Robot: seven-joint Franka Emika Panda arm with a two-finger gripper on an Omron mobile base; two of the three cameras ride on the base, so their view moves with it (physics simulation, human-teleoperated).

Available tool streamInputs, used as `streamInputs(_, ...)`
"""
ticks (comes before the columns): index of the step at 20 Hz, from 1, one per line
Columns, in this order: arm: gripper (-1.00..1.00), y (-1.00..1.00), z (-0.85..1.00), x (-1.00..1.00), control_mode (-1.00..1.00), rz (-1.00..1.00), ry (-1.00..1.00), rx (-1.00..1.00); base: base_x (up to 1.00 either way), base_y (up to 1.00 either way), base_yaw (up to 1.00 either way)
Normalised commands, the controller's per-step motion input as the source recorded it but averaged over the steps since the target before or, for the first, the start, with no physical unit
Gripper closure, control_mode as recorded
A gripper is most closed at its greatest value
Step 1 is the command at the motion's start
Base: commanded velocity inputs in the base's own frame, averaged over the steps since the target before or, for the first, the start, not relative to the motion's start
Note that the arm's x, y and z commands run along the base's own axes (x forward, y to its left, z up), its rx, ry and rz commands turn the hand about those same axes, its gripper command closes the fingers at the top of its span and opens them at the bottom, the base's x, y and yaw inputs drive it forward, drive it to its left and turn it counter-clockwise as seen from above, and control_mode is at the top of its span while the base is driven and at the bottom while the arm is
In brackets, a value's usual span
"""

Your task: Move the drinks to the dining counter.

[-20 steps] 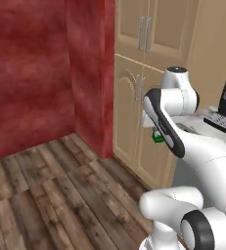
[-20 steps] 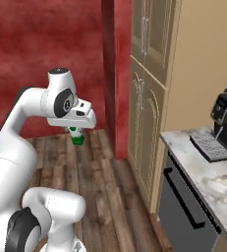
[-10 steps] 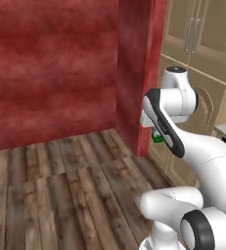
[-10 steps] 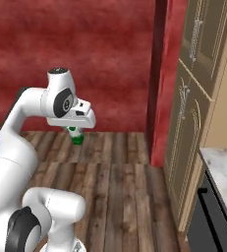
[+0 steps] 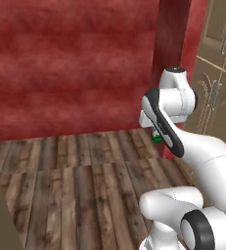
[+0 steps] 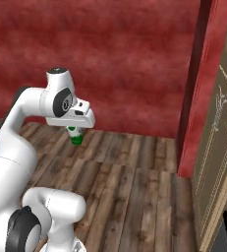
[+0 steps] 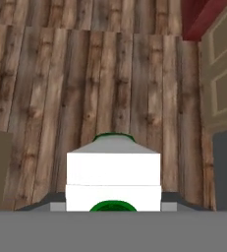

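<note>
Gripper point(image 6: 75, 132) closed partway on the green-and-white carton point(image 6: 75, 135), which hangs just under the hand, up in the air over the wood floor point(image 6: 134, 182). In the right base view the carton sits around 9 o'clock of frame centre; in the left base view only a green sliver of it point(image 5: 157, 138) peeks out behind the arm, about 3 o'clock. The hand view has the carton point(image 7: 113, 172) at 6 o'clock, white top face toward the camera, green edge beyond it, floor planks behind. Red wall point(image 5: 70, 63) ahead, tan cabinet doors point(image 6: 218, 147) at 3 o'clock in the right base view. Dining counter is only just visible at the lower left edge of the left base view, so I'd judge this as the carrying leg. Carton is probably light, thin-walled and a bit crushable with smooth sides, so it could slip if jolted; best held on the flat side faces, mid-body, with moderate squeeze and kept upright.
</note>
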Motion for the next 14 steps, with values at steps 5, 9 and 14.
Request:
streamInputs(5,1.0,0.0,0.0,0.0,1.0,0.0,0.0,0.0,0.0,0.16,0.33)
streamInputs(9,1.0,0.0,0.0,0.0,1.0,0.0,0.0,0.0,0.0,0.2,0.33)
streamInputs(14,1.0,0.0,0.0,0.0,1.0,0.0,0.0,0.0,0.0,0.2,0.33)
